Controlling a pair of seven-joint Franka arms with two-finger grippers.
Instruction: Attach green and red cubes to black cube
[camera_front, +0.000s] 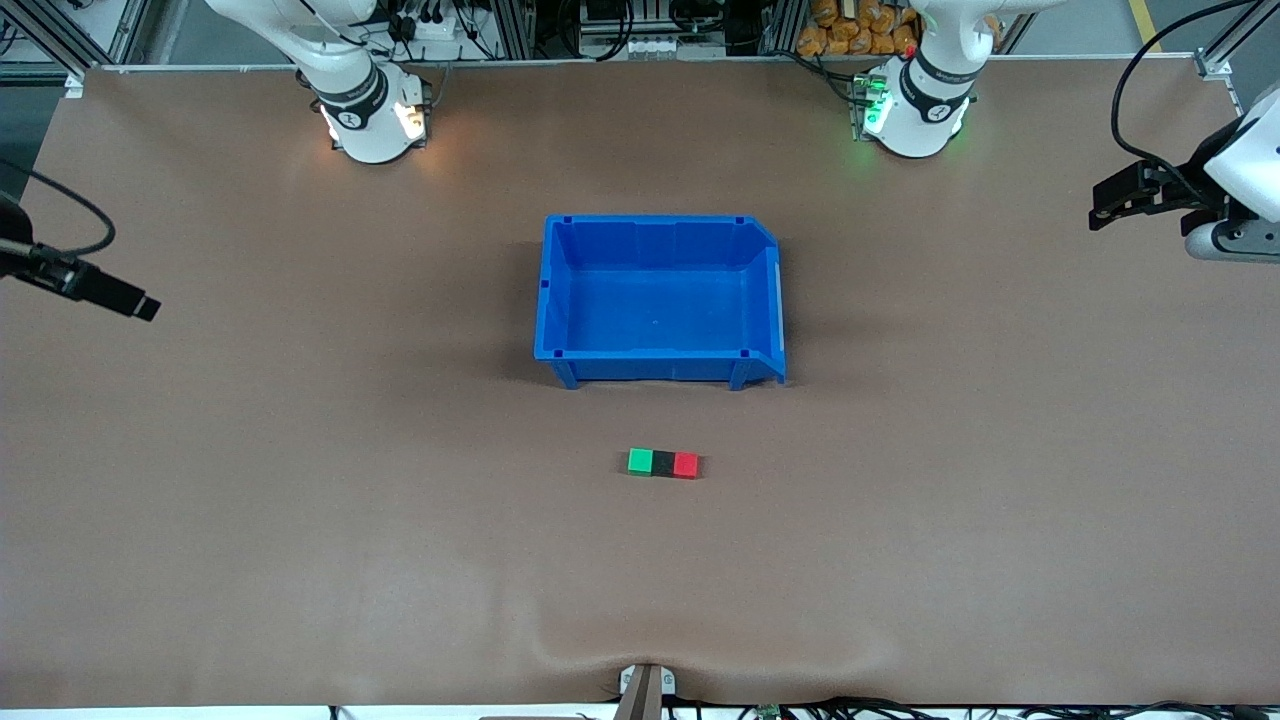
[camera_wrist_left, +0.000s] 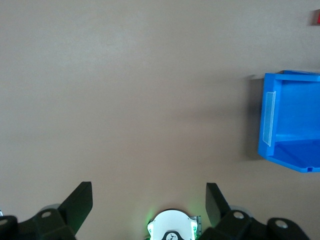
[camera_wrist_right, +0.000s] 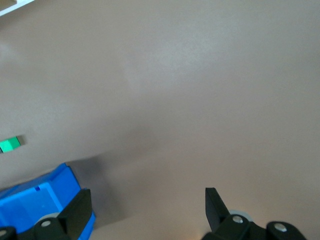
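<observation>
The green cube (camera_front: 640, 461), the black cube (camera_front: 663, 463) and the red cube (camera_front: 686, 465) sit touching in one row on the brown table, black in the middle, nearer to the front camera than the blue bin (camera_front: 660, 300). My left gripper (camera_front: 1110, 200) hangs open and empty in the air at the left arm's end of the table; its wrist view (camera_wrist_left: 148, 192) shows an edge of the red cube (camera_wrist_left: 317, 18). My right gripper (camera_front: 140, 305) hangs open and empty at the right arm's end (camera_wrist_right: 147, 197); its wrist view shows the green cube (camera_wrist_right: 10, 145).
The blue bin is empty and stands mid-table; it also shows in the left wrist view (camera_wrist_left: 290, 120) and the right wrist view (camera_wrist_right: 35, 205). The left arm's base (camera_wrist_left: 172, 227) shows between the left fingers. Bare brown mat lies all round the cubes.
</observation>
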